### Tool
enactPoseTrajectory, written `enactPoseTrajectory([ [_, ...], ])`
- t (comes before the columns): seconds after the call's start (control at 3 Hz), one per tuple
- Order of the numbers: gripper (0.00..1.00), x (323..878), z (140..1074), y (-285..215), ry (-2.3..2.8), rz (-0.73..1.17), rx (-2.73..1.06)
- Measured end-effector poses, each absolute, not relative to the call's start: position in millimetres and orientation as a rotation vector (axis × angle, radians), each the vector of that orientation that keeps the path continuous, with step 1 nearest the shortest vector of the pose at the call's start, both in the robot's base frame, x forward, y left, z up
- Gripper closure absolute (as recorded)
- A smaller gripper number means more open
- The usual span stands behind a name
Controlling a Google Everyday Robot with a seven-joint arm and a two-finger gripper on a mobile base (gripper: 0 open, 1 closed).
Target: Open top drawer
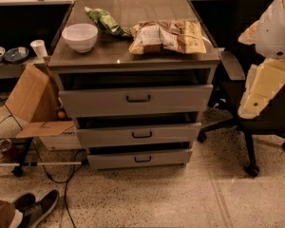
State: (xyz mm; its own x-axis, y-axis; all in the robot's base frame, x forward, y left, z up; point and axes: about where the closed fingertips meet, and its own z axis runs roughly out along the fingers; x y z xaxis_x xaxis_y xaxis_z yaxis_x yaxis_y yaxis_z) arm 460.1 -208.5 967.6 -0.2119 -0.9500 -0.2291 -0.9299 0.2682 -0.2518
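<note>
- Hanging at the right edge of the view, the claw [262, 90] is a cream-coloured piece below the robot's white arm. It is well apart from the drawers and in front of a black office chair [256, 120].
- Whether the claw is wide or narrow cannot be told from this angle, and it holds nothing that can be seen.
- The top drawer [99, 101] is the widest grey front, just under the top of the bench [133, 8], with a dark gap above its upper edge.
- Its small black loop handle [138, 99] sits at the centre of the front, with nothing touching it.
- Two narrower drawers lie below it, each with a similar handle.
- On the bench top stand a white bowl [80, 36] at the left, a green bag [104, 22] behind it, and tan snack bags [166, 36] at the right.
- An open cardboard box [31, 99] leans beside the bench on the left.
</note>
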Motion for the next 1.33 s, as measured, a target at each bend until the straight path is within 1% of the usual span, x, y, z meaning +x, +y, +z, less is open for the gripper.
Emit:
enactPoseTrajectory([
  [0.33, 0.0, 498, 944, -192, 2.174, -0.01, -1.721],
  [1.0, 0.0, 567, 872, -147, 2.156, 0.199, -1.765],
  [1.33, 0.0, 599, 833, -130, 2.214, 0.26, -1.771],
])
